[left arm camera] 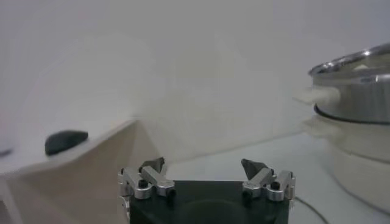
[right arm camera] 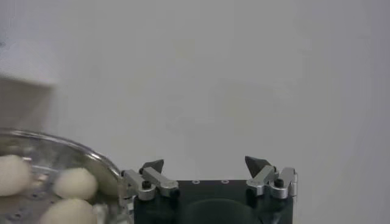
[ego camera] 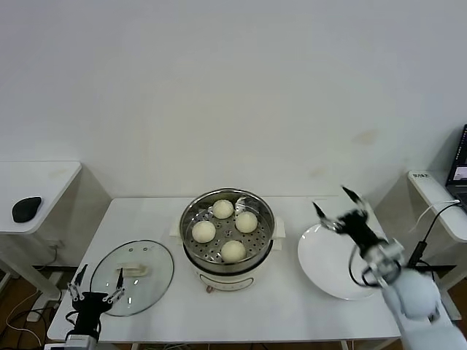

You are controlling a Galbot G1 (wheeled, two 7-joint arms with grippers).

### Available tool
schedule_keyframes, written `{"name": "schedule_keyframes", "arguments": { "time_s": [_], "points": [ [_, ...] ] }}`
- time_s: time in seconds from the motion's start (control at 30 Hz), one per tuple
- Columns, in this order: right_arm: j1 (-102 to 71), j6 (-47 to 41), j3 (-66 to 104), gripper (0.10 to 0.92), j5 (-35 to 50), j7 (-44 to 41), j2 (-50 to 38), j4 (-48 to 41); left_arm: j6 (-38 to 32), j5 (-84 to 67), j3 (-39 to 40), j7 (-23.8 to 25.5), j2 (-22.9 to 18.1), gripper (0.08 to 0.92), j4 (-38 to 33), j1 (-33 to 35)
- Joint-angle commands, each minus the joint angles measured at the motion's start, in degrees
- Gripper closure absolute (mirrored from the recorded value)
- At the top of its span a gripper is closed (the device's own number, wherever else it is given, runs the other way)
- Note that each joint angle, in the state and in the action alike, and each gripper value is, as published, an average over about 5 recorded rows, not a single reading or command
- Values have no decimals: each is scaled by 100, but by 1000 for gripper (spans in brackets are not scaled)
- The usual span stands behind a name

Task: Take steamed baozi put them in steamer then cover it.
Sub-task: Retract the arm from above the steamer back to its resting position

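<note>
The steamer point(ego camera: 191, 226) stands at the table's centre with several baozi point(ego camera: 233, 251) on its perforated tray. The cover point(ego camera: 149, 262), a glass lid with a cream handle, lies flat on the table to the steamer's left. My left gripper point(ego camera: 101, 270) is open at the lid's near-left rim, holding nothing. My right gripper point(ego camera: 330, 198) hangs open and empty above the far edge of the white plate point(ego camera: 328, 266). In the left wrist view the open gripper point(left arm camera: 204, 163) faces the wall. In the right wrist view the open gripper point(right arm camera: 207, 162) is beside the baozi point(right arm camera: 74, 182).
A low side table on the left carries a black mouse point(ego camera: 27, 208). Another side table on the right holds a laptop point(ego camera: 461, 164) and a white cable point(ego camera: 438, 211). A white wall runs behind the table.
</note>
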Motion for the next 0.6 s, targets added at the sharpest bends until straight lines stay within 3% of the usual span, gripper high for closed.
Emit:
{"name": "schedule_keyframes", "arguments": {
  "time_s": [0.03, 0.3, 0.6],
  "points": [
    [-1800, 713, 1267, 203, -154, -184, 1702, 60, -149, 4103, -230, -142, 235, 177, 596, -121],
    [-1970, 730, 1306, 203, -333, -109, 1891, 92, -290, 6240, -322, 275, 733, 177, 1001, -363],
    [-1989, 738, 1309, 203, -432, -73, 2017, -12, -99, 6682, 62, 660, 792, 177, 1240, -620]
  ]
}}
